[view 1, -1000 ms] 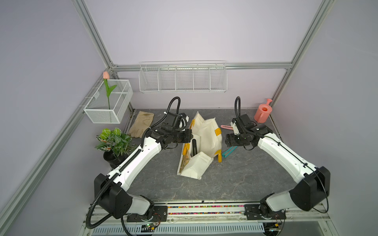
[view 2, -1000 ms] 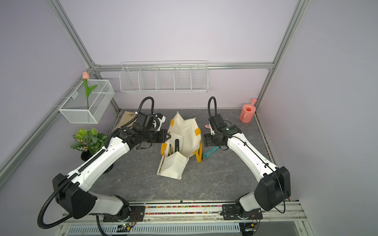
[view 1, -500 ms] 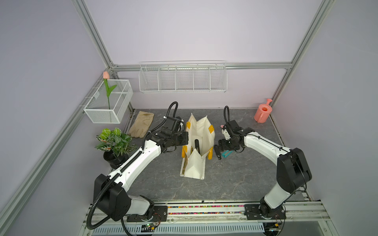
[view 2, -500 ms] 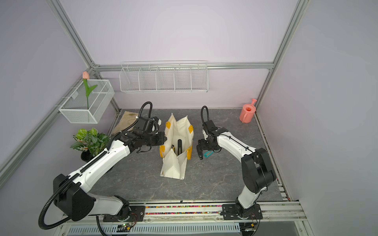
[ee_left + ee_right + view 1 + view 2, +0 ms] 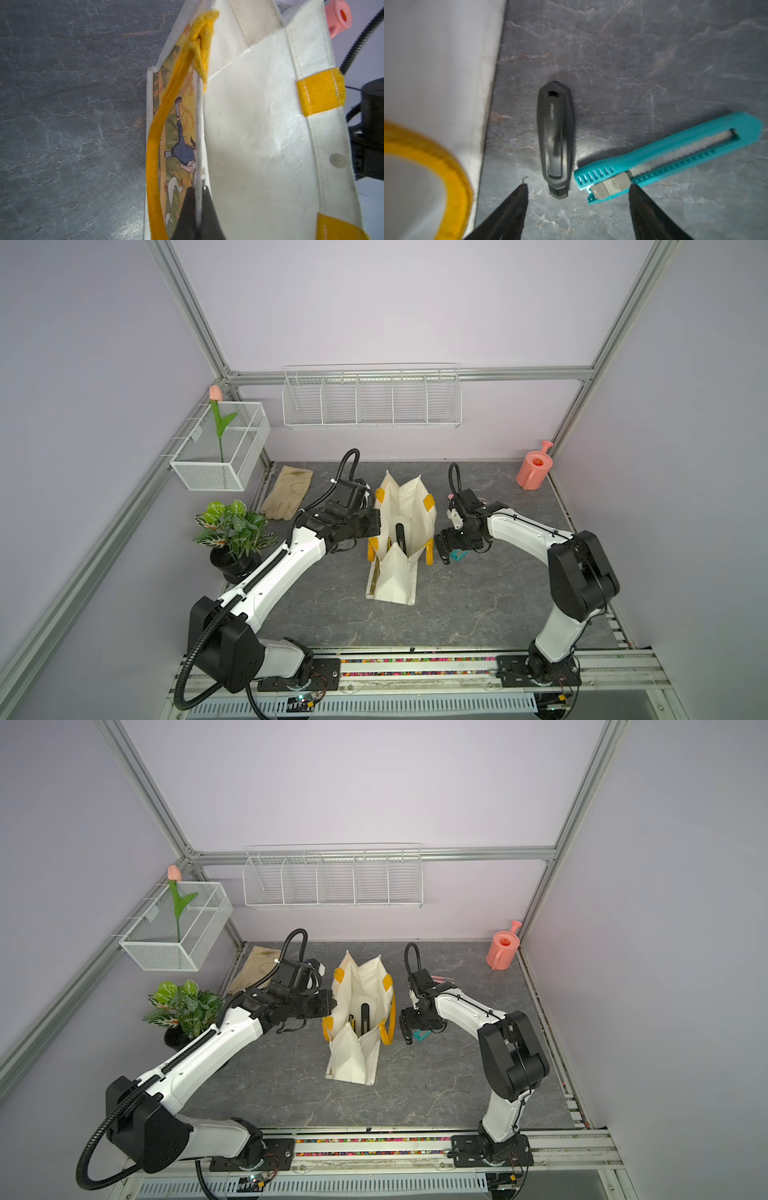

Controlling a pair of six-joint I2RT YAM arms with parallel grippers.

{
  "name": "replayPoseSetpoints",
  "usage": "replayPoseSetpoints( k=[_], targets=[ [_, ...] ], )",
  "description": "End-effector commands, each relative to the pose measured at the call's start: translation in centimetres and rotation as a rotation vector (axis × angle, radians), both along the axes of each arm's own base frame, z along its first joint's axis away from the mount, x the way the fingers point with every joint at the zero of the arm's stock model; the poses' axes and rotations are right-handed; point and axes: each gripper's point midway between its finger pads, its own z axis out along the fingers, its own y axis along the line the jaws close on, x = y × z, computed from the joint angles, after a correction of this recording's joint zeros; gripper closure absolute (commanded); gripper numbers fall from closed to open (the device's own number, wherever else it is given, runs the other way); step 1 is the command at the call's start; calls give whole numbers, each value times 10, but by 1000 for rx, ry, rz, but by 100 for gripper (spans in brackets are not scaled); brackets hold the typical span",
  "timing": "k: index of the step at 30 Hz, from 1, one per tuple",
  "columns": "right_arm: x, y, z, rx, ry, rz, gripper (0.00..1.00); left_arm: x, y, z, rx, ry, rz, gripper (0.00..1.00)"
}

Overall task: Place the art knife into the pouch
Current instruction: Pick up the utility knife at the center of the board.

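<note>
left gripper point(image 5: 197, 191) clamped the pouch point(image 5: 259, 135) rim shut-jawed, propping its mouth open; right gripper point(image 5: 578, 188), wide and empty, hovered over the black art knife point(image 5: 555, 141) on the bench point(image 5: 633, 62) beside it, teal knife point(image 5: 675, 158) alongside.

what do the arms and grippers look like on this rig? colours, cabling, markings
Left arm and right arm: white links, bulky black joint housings, black wrists. Black corrugated conduit runs along the left arm; a black cable loop rises at the right wrist. Left gripper and right gripper: tapered black fingers. No readable markings.
</note>
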Motion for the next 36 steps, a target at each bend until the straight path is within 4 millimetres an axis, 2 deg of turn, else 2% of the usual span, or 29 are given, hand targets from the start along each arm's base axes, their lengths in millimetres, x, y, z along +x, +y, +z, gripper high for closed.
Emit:
replayPoseSetpoints(
  k=[1, 9, 16, 23, 26, 29, 36],
  targets=[
    [13, 9, 9, 26, -41, 20, 21, -1, 11, 2, 7, -8, 41, 100],
    [11, 12, -3, -14, -12, 65, 22, -1, 9, 0, 2, -3, 34, 100],
    [8, 12, -21, -65, 22, 81, 22, -3, 9, 2, -3, -5, 31, 100],
    [7, 15, -27, -94, 21, 95, 25, -3, 7, 3, -8, -3, 26, 100],
    [5, 15, -32, -122, 30, 104, 31, -2, 5, 4, -12, -1, 21, 100],
    [2, 14, -37, -146, 42, 106, 44, -3, 5, 5, -13, -2, 20, 100],
    [-3, 9, -41, -159, 57, 86, 63, -3, 6, 4, -6, -2, 19, 100]
  ],
)
